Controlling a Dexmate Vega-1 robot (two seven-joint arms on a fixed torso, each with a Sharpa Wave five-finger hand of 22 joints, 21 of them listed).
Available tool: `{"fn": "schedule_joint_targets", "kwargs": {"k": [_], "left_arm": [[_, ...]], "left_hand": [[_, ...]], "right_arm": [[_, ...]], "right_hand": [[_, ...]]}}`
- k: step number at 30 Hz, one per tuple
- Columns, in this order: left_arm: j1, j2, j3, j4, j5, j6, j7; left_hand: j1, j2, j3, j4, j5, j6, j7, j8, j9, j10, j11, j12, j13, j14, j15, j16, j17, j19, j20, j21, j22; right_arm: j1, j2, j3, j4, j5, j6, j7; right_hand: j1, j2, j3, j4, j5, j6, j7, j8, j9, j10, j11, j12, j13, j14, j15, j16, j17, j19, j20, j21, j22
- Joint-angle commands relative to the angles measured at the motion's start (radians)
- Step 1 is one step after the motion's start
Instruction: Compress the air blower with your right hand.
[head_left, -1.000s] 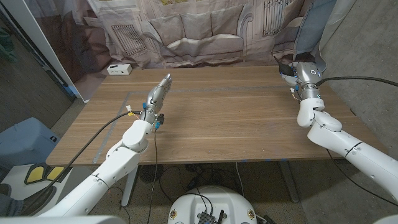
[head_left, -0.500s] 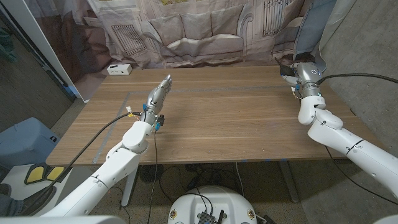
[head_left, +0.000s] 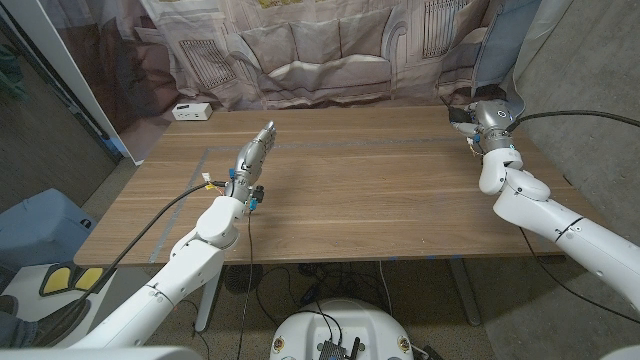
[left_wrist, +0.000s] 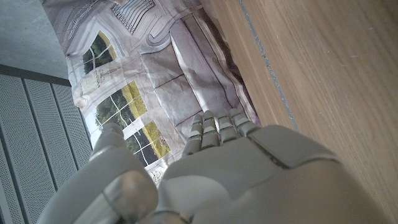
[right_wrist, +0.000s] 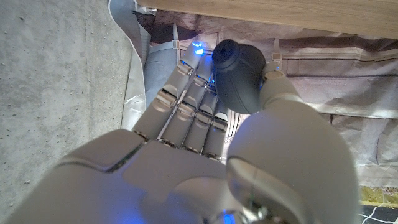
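Right hand (right_wrist: 205, 155) grasping the dark rubber bulb air blower (right_wrist: 239, 74) between thumb and fingers, off the wooden table's (head_left: 350, 190) far right corner (bulb looks round); I judge squeeze pending.

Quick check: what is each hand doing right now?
Left hand: open, holding nothing, fingers straight.
Right hand: holding the dark air blower.

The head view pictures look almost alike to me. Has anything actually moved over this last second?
Only slightly. The right hand, holding the dark air blower between thumb and fingers, has sunk a little, and its forearm has swung outward with it. The left hand has stayed put over the wooden table, fingers out straight, holding nothing.
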Motion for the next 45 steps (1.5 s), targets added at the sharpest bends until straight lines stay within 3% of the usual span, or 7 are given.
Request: {"fn": "schedule_joint_targets", "kwargs": {"k": [1, 13, 45], "left_arm": [[0.006, 0.006, -0.006, -0.011, 0.004, -0.003, 0.001], [0.015, 0.012, -0.015, -0.026, 0.009, -0.006, 0.005], [0.025, -0.005, -0.012, -0.029, 0.016, 0.002, 0.028]], "left_hand": [[0.001, 0.008, 0.006, -0.001, 0.0, 0.008, -0.003, -0.003, 0.003, 0.004, -0.001, -0.003, 0.005, 0.007, 0.008, -0.001, 0.005, 0.0, 0.004, 0.002, 0.005], [0.0, 0.008, 0.007, -0.001, 0.0, 0.009, -0.003, -0.003, 0.003, 0.004, -0.002, -0.003, 0.005, 0.007, 0.007, -0.001, 0.005, 0.001, 0.004, 0.002, 0.005], [0.0, 0.008, 0.009, -0.002, 0.0, 0.009, -0.003, -0.003, 0.003, 0.005, -0.001, -0.003, 0.005, 0.008, 0.007, -0.001, 0.005, 0.001, 0.005, 0.003, 0.005]], "right_arm": [[0.036, -0.004, -0.032, 0.011, 0.0, -0.034, 0.054], [0.087, 0.0, -0.074, 0.034, -0.006, -0.084, 0.125], [0.188, 0.031, -0.16, 0.164, 0.011, -0.097, 0.222]], "right_hand": [[0.004, 0.009, 0.002, -0.006, 0.005, -0.005, -0.002, 0.001, 0.001, -0.008, -0.004, -0.001, 0.003, -0.009, -0.032, -0.001, 0.006, -0.005, -0.001, -0.001, -0.001], [0.005, 0.01, -0.002, -0.01, 0.004, -0.026, -0.003, -0.003, 0.001, -0.033, 0.002, -0.007, 0.004, -0.04, -0.024, -0.013, 0.009, -0.026, 0.003, -0.011, -0.001], [0.003, 0.01, -0.011, -0.013, 0.005, -0.049, -0.005, -0.004, 0.002, -0.056, 0.001, -0.008, 0.004, -0.067, -0.013, -0.021, 0.015, -0.045, 0.012, -0.022, -0.001]]}}
